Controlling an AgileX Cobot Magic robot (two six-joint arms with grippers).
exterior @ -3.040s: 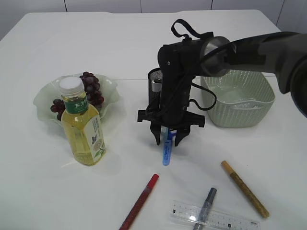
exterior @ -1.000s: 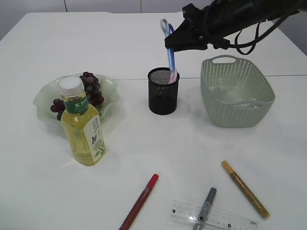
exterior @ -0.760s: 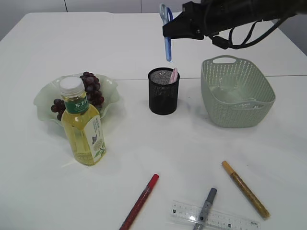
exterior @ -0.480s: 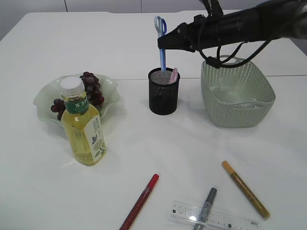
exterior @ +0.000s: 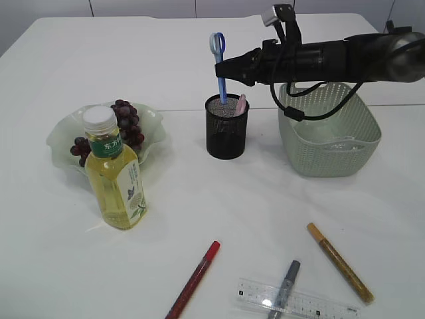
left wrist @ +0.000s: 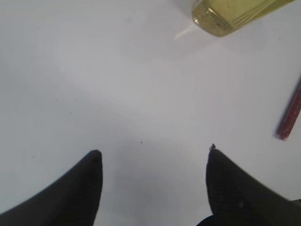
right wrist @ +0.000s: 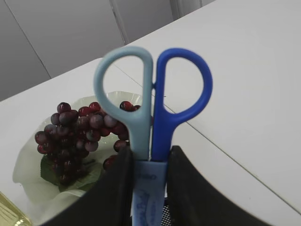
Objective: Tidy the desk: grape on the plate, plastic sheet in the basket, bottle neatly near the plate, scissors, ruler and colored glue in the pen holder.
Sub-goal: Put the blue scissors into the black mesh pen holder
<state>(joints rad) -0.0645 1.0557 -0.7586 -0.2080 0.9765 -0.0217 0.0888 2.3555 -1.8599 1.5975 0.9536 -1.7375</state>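
My right gripper (exterior: 224, 71) reaches in from the right and is shut on the blue scissors (exterior: 218, 65), handles up, their lower end inside the black mesh pen holder (exterior: 226, 129). In the right wrist view the fingers (right wrist: 120, 188) clamp the scissors (right wrist: 153, 117) below the handle loops. A pink item (exterior: 240, 104) stands in the holder. The grapes (exterior: 126, 123) lie on the green plate (exterior: 63, 136), with the bottle (exterior: 114, 169) in front. The ruler (exterior: 295, 302) and glue pens, red (exterior: 194, 279), grey (exterior: 285, 282) and gold (exterior: 339, 262), lie at the front. My left gripper (left wrist: 153, 155) is open over bare table.
The green basket (exterior: 329, 126) stands right of the pen holder, under my right arm. The bottle's base (left wrist: 230, 14) and the red pen's tip (left wrist: 289, 120) show in the left wrist view.
My right gripper lifted the scissors from the table, carried them above the pen holder, and lowered their end into it.
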